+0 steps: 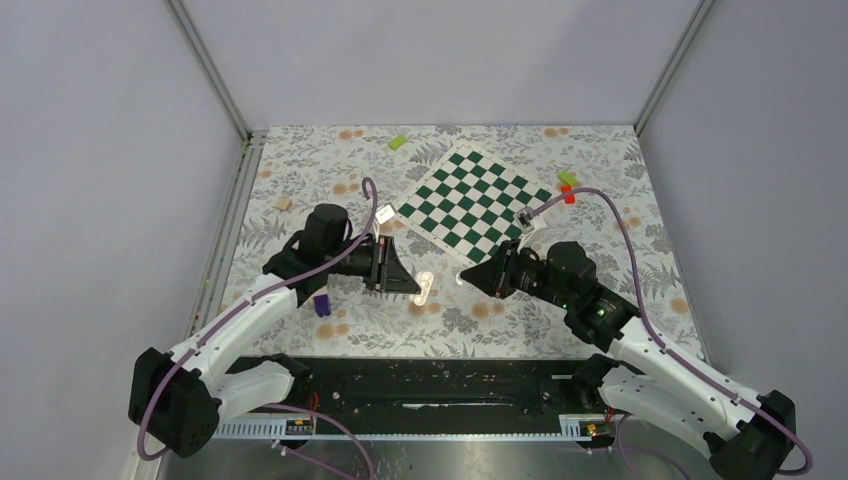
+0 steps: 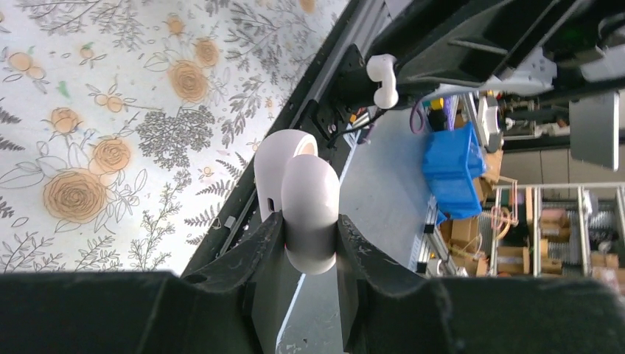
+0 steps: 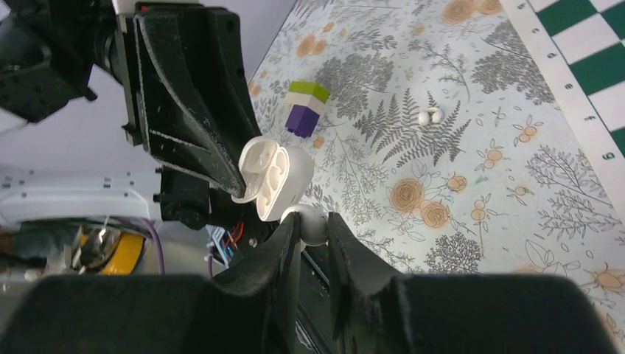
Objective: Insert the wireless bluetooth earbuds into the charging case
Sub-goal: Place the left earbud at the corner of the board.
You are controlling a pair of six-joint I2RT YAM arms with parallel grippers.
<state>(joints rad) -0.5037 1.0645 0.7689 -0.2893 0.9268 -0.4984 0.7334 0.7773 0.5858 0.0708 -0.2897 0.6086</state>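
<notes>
Lining up the 1st insertion, folks. The left jaws are pinching the case (image 2: 309, 214) across one rounded half, holding it up off the desk (image 1: 480, 330). The case is open, and in the right wrist view its hollowed face is turned toward the camera. Both sockets look empty from there.

The right jaws are pressed tight onto 1 bud (image 3: 313, 225), gripping its rounded head. That bud hangs close by the case, just below the open face. The left wrist view shows a gap between them, so they are near but not touching. Out on the floral desk, well apart from both arms and to the right of the block (image 3: 306, 107), lies a small white shape (image 3: 430, 116). I take it for the 2nd bud.

So what does this step ask for? My read is that the stem must lead, pointed straight down a socket. Which socket suits this bud I cannot tell from these views. The right wrist probably needs a turn first. Then comes a slow push along the socket's axis, never across it.

The left jaws should hold dead steady. They grip smooth curved plastic, so a sideways shove could twist the case in the pinch or flip the lid shut.

The right jaws cover much of the bud and may foul the case rim. Letting go a touch early and nudging the bud home looks wise. The risk to watch is a glossy bud squirting free and rolling away.
</notes>
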